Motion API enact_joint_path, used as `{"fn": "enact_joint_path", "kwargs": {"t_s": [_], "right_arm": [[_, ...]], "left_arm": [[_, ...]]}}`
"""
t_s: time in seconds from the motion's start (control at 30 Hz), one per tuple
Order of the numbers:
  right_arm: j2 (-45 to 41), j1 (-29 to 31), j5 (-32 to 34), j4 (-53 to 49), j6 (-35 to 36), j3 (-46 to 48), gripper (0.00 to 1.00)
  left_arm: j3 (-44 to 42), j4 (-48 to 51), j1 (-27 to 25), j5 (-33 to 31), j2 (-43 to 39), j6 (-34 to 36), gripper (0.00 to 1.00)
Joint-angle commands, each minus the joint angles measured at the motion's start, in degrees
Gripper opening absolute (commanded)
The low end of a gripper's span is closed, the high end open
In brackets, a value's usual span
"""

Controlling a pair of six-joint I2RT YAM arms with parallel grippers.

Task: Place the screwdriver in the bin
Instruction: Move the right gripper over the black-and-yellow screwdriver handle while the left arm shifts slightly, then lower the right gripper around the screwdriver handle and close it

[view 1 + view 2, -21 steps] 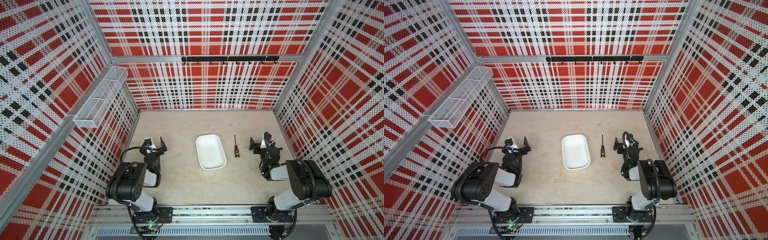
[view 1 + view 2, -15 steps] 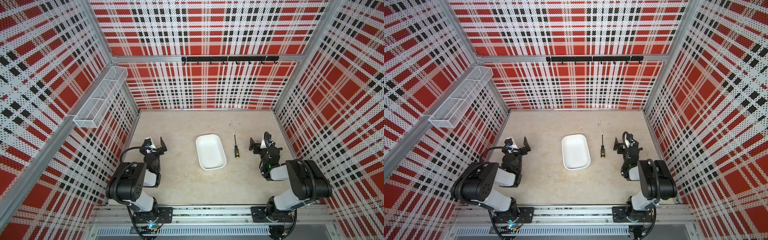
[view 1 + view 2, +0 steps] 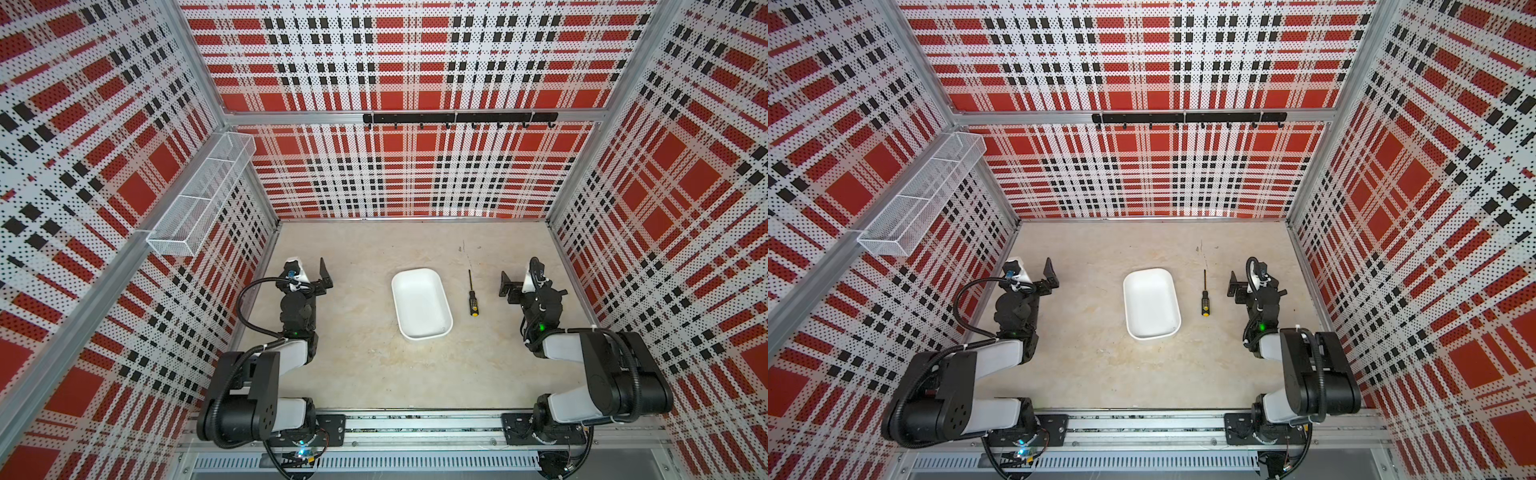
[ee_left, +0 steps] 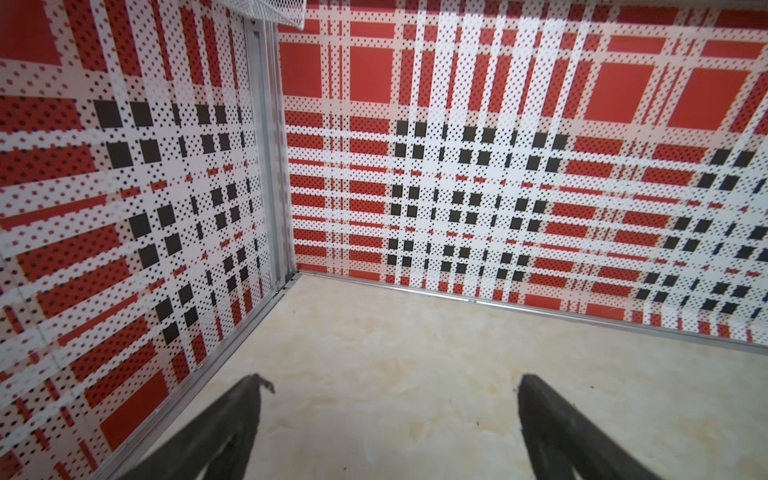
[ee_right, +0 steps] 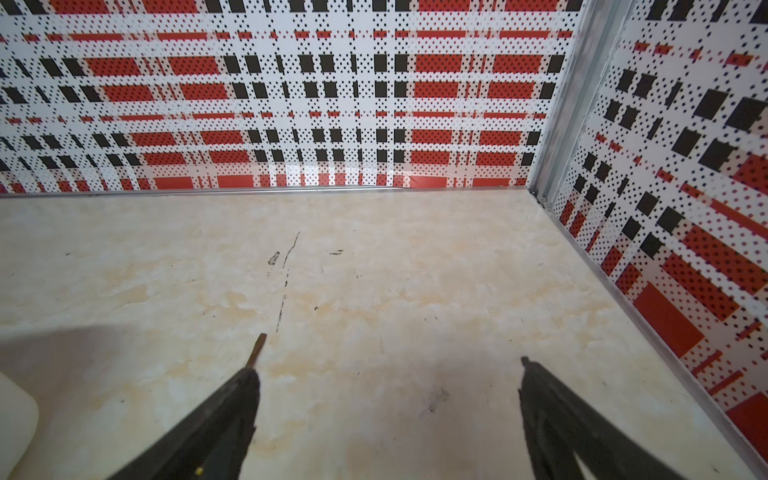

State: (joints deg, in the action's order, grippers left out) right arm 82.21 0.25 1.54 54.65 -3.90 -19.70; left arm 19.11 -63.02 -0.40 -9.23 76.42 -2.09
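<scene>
The screwdriver (image 3: 472,297) (image 3: 1204,297), with a black handle, yellow dots and a thin shaft, lies flat on the beige floor just right of the bin (image 3: 419,299) (image 3: 1150,303). The bin is a shallow white tub with nothing in it. My right gripper (image 3: 519,280) (image 3: 1246,282) is held up above the floor, a short way right of the screwdriver, and is open and empty. In the right wrist view only the shaft tip (image 5: 257,347) shows past one finger of that gripper (image 5: 386,370), and a corner of the bin (image 5: 12,415) shows at the edge. My left gripper (image 3: 309,274) (image 4: 390,380) is open and empty, left of the bin.
A white wire-mesh basket (image 3: 199,195) hangs on the left wall. A black hook rail (image 3: 459,118) runs along the back wall. Plaid perforated walls close in the floor on three sides. Both arm bases sit on the front rail.
</scene>
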Motion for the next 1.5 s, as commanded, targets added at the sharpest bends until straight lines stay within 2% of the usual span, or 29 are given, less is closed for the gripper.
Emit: {"fn": "enact_joint_path", "kwargs": {"t_s": [0.0,0.13,0.37,0.63,0.8,1.07,1.33,1.47], "right_arm": [[-4.4,0.3,0.9,-5.0,0.1,-0.9,1.00],[-9.1,0.3,-0.5,-11.7,-0.9,-3.0,1.00],[-12.8,0.4,-4.8,-32.0,-2.6,-11.4,1.00],[-9.5,0.8,-17.1,-48.9,-6.7,-20.1,1.00],[-6.0,3.1,-20.5,-54.6,-9.8,-23.2,1.00],[2.4,7.6,-20.4,-57.7,-14.3,-27.4,1.00],[9.9,12.3,-16.2,-60.9,-15.7,-30.8,1.00],[11.7,13.7,-14.2,-62.8,-16.1,-31.9,0.96]], "left_arm": [[2.0,4.5,-0.1,4.4,-2.4,-2.8,0.98],[3.9,7.6,-0.9,7.0,-2.1,-5.8,0.98],[4.2,11.5,-4.8,8.5,-1.8,-9.1,0.98],[9.1,24.1,-5.4,16.9,-1.4,-18.7,0.98],[7.7,26.6,-5.8,23.0,-2.8,-23.9,0.98],[2.9,26.8,-6.3,27.7,-4.5,-28.8,0.98],[3.2,26.9,-6.7,31.3,-3.2,-31.1,0.98],[4.4,26.8,-7.4,32.3,-0.3,-31.7,0.98]]}}
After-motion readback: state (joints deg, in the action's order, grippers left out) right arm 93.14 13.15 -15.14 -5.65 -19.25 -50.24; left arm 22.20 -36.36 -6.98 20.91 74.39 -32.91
